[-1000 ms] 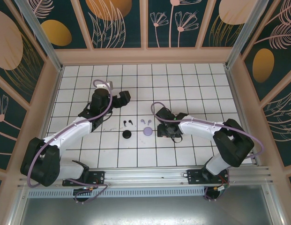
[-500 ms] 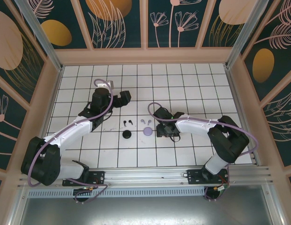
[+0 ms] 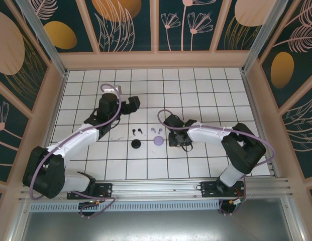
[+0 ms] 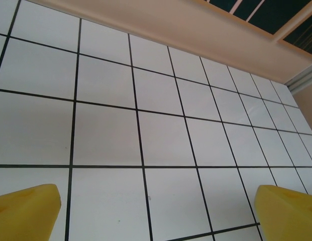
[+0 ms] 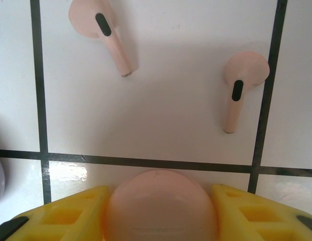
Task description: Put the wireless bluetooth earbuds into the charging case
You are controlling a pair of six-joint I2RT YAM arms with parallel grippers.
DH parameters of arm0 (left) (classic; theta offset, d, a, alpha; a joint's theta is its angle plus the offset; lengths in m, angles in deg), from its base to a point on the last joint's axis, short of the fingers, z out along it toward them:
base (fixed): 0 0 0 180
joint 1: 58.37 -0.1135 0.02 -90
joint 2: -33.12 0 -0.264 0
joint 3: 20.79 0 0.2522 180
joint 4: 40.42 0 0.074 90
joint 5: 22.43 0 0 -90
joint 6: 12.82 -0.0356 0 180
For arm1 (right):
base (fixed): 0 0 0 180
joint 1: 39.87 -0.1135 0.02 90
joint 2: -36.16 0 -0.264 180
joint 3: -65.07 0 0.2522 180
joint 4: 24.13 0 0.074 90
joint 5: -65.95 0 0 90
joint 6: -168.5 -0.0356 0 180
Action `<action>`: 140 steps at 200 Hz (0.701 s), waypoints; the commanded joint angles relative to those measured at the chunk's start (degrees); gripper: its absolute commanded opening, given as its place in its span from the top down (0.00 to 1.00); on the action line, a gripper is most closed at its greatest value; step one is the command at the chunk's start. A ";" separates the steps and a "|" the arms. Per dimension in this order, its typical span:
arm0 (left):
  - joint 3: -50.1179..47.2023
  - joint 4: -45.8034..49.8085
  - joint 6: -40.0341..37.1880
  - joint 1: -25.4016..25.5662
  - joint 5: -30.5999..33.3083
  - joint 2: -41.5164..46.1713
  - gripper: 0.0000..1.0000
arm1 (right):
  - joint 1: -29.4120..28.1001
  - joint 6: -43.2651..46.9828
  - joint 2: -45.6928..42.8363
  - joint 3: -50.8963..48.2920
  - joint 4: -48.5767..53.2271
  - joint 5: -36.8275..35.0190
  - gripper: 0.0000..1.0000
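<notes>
The right gripper [image 5: 161,213] is low over the tiled table [image 3: 206,90], and the right wrist view shows its yellow fingers [image 5: 60,216] set on either side of the pale pink case [image 5: 161,201]. They are partly drawn in and meet the flanks of the case with no gap visible, so the case sits clamped between them on the tile. What shows of this case is a smooth rounded pink dome; whether its lid is shut cannot be told from this angle. Both pink earbuds lie outside it on the same white tile just beyond: the first pink earbud [image 5: 105,37] to the left with its stem angled down and to the right, and the second pink earbud [image 5: 237,93] to the right beside a black grout line, its stem pointing down. The two are well apart and neither touches the case. From above, the right gripper [image 3: 178,142] sits just right of the lilac case [image 3: 159,141], with the black case [image 3: 136,144] further left; both are round pucks too small to tell whether they are closed. The lilac earbuds [image 3: 152,130] lie loose on the tiles just behind the lilac case, and the black earbuds [image 3: 131,131] just behind the black one. The left gripper [image 3: 129,105] is behind them, near the black pair. In the left wrist view the left gripper [image 4: 156,211] has its jaws spread wide over bare tiles, holding nothing.
</notes>
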State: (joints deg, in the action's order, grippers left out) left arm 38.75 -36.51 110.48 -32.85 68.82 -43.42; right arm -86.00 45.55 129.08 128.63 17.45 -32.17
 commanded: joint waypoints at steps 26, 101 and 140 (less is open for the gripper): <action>0.58 0.55 1.60 0.32 4.13 3.45 0.01 | -0.37 -0.20 -1.39 -0.52 0.39 0.55 0.57; 2.87 4.52 5.64 0.32 8.40 3.69 0.01 | -0.45 -2.78 -7.83 -1.18 0.70 3.26 0.61; 1.97 0.05 4.56 0.31 3.19 3.40 0.06 | -0.45 -3.44 -12.77 0.29 2.07 3.46 0.62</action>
State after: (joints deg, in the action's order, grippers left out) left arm 40.33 -33.49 115.03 -32.85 75.10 -40.09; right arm -86.02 43.43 119.97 127.80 17.60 -29.46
